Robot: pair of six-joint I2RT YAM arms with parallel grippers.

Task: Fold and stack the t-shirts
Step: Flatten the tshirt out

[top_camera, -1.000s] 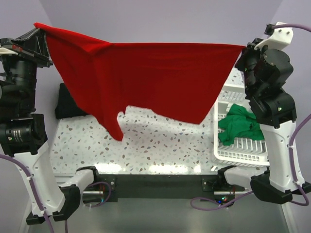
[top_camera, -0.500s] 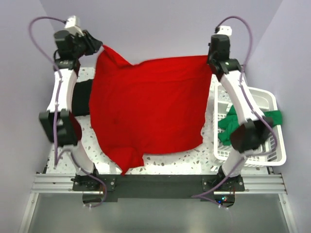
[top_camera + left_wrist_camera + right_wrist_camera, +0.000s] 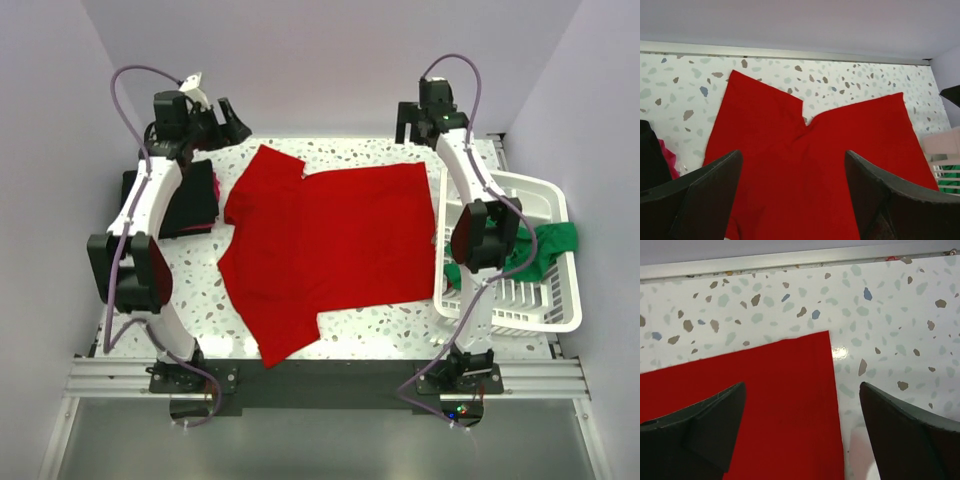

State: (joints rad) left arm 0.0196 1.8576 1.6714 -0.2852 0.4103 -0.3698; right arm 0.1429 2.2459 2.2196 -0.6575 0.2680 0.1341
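T-shirt in red (image 3: 330, 240), aloft before, now lies flat.

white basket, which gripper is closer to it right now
Right. The right gripper hovers open just left of the white basket's far corner. The left gripper is on the other side of the red t-shirt, by the black t-shirt.

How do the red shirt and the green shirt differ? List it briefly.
The red shirt lies spread flat on the table; the green shirt sits bunched in the basket. Red shows its whole outline; green drapes over the basket's rim. Both are plain cloth.
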